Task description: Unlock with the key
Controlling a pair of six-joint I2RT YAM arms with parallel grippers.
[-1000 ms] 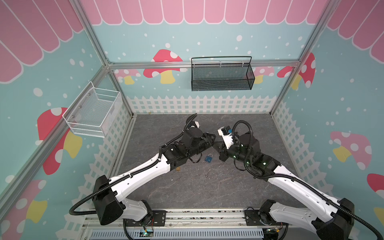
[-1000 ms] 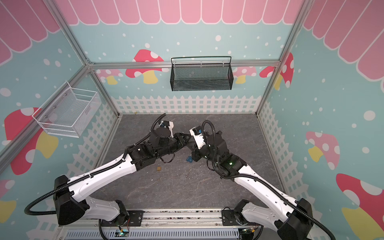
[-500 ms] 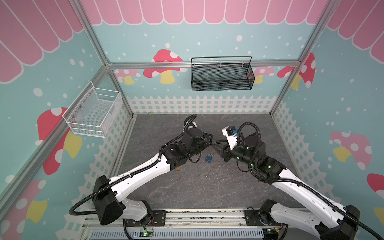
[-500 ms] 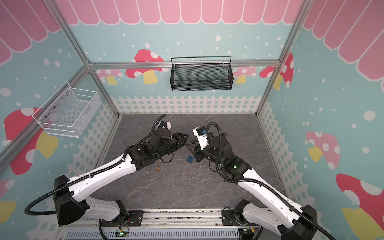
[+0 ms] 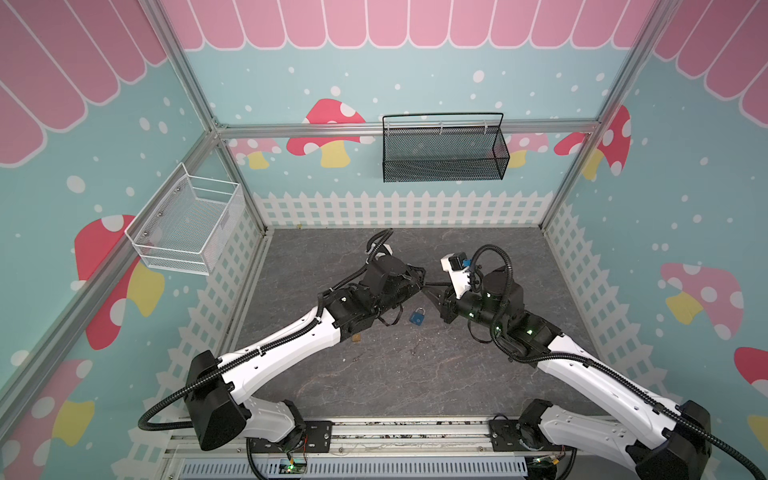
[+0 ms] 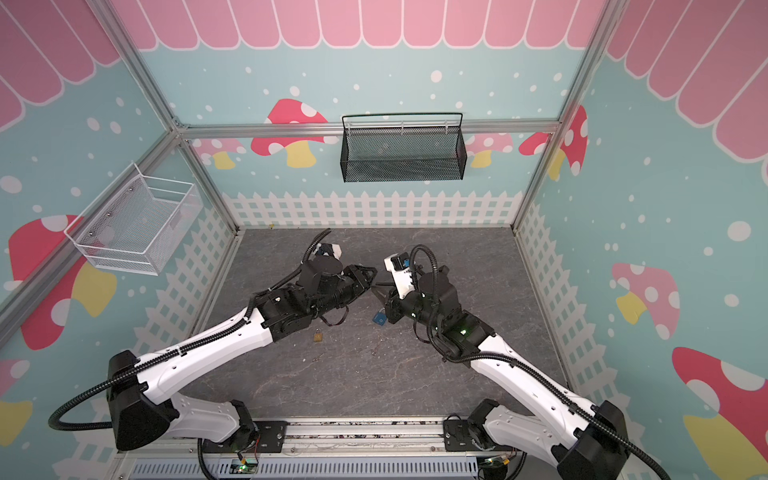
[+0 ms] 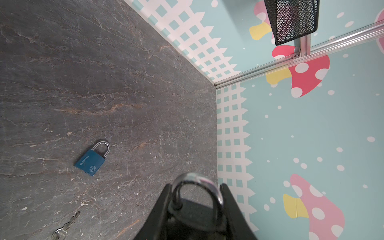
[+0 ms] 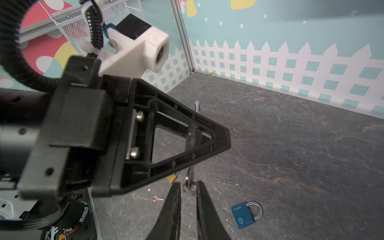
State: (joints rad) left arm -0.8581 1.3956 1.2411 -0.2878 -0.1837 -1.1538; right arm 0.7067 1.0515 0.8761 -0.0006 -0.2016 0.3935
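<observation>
"Right wrist view: is the key in yet?"

"Looks so. The key (image 8: 190,174) hangs below the dark padlock (image 8: 192,135) with its blade up in the keyway. The right gripper (image 8: 188,184) has its tips apart on either side of the key's ring head, still closing, not yet a pinch as far as I can judge."

"And the lock itself?"

"It's raised off the floor (image 7: 104,72), clamped by its body in the left gripper (image 7: 195,187), shackle up and keyway down. From the left wrist camera the shackle seems seated at both legs. So I'd say insertion is done; the turn and the pop of the shackle are left."

"Materials?"

"Matte dark block body with a rounded, polished steel shackle. The key is thin flat metal on a small wire ring (a slippery thing for hard plastic fingers, I'd guess). The floor is a grey slate-look sheet with rusty veins."

"Anything else down there?"

"A blue padlock (image 8: 246,215) lies flat, smooth-faced with a printed logo and its shackle closed. A small brass padlock (image 8: 172,178) and a spare key (image 8: 156,199) lie nearby. Neither gripper touches any of them."
</observation>
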